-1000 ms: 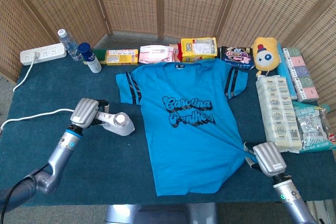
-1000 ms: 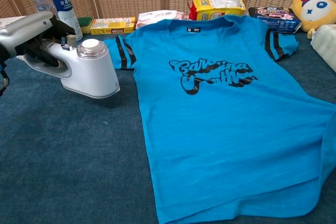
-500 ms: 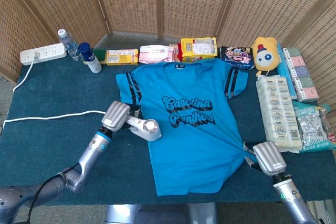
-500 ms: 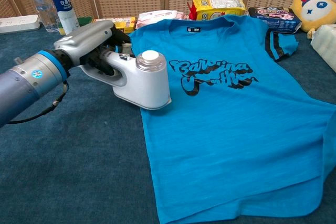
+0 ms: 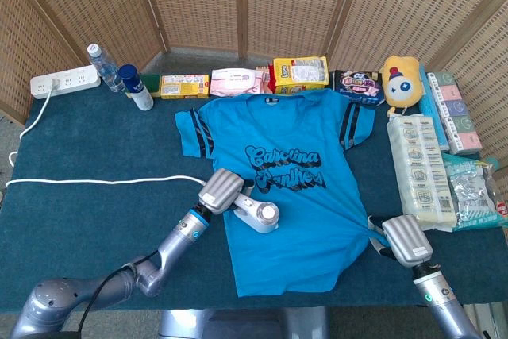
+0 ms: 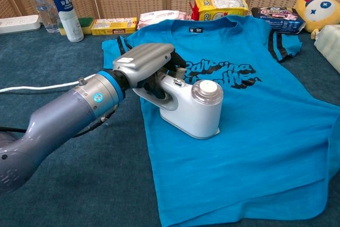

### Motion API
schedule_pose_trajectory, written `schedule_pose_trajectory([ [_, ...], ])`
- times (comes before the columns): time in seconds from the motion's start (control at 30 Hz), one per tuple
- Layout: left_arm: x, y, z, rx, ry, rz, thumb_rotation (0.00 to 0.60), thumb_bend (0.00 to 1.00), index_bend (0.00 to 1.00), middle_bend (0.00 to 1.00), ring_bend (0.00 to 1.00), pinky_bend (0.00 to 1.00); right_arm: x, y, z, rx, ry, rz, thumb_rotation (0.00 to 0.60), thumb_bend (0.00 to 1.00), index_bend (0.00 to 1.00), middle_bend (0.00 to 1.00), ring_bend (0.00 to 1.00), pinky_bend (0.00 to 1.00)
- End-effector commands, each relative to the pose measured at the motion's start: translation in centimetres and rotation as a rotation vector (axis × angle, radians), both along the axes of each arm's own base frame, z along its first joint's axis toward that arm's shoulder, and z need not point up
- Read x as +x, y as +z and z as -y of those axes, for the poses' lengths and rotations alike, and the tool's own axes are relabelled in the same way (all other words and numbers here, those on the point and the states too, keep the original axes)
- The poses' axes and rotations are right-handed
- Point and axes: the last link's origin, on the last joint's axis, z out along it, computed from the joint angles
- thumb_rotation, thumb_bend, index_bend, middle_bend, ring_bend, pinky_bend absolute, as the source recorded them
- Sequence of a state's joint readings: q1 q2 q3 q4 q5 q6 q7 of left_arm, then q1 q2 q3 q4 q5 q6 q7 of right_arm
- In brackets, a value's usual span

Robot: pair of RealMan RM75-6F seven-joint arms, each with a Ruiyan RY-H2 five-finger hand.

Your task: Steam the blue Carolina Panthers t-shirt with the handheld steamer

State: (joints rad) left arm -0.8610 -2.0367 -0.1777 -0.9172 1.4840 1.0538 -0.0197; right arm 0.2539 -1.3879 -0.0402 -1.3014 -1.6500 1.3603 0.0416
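The blue Carolina Panthers t-shirt (image 5: 305, 220) (image 6: 255, 142) lies flat, print up, on the dark blue table. My left hand (image 5: 221, 191) (image 6: 146, 65) grips the handle of the white handheld steamer (image 5: 258, 214) (image 6: 196, 107), which rests on the shirt's lower left front, just below the lettering. My right hand (image 5: 405, 240) holds the shirt's right hem at the table's near right, where the fabric bunches; the chest view does not show this hand.
The steamer's white cord (image 5: 95, 181) runs left to a power strip (image 5: 63, 82). Bottles (image 5: 135, 86), snack boxes (image 5: 300, 74), a plush toy (image 5: 401, 79) and packets (image 5: 419, 168) line the back and right edges.
My left hand has carried the steamer rightward from the bare table onto the shirt, now below the print. The right hand has stayed put on the hem.
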Motion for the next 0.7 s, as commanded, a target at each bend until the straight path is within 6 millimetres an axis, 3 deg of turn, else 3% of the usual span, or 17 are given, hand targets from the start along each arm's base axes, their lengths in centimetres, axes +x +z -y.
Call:
schedule_pose_trajectory([
  [0.03,0.6,-0.6,0.2,-0.006,-0.016,-0.009,0.6,0.34,0.77,0.81,0.72,0.79,0.0,0.1,0.0,-0.001,-0.001,0.0,0.6,0.52,0.71,0.68,0.73,0.81],
  [0.17,1.7,-1.8,0.8,-0.019,-0.033,-0.014,0.6,0.34,0.77,0.81,0.72,0.79,-0.1,0.1,0.0,-0.003,-0.003,0.001,0.6,0.52,0.71,0.68,0.73,0.81],
  [0.37,1.6,-2.3,0.5,-0.005,-0.036,-0.038,0.6,0.34,0.77,0.8,0.72,0.79,-0.2,0.1,0.0,0.0,-0.007,-0.001,0.6,0.52,0.71,0.68,0.74,0.81],
  [0.7,-1.5,-0.3,-2.1,0.077,0.005,-0.091,0.6,0.34,0.77,0.8,0.72,0.79,-0.1,-0.3,0.1,0.008,-0.008,-0.006,0.6,0.52,0.71,0.68,0.74,0.81],
])
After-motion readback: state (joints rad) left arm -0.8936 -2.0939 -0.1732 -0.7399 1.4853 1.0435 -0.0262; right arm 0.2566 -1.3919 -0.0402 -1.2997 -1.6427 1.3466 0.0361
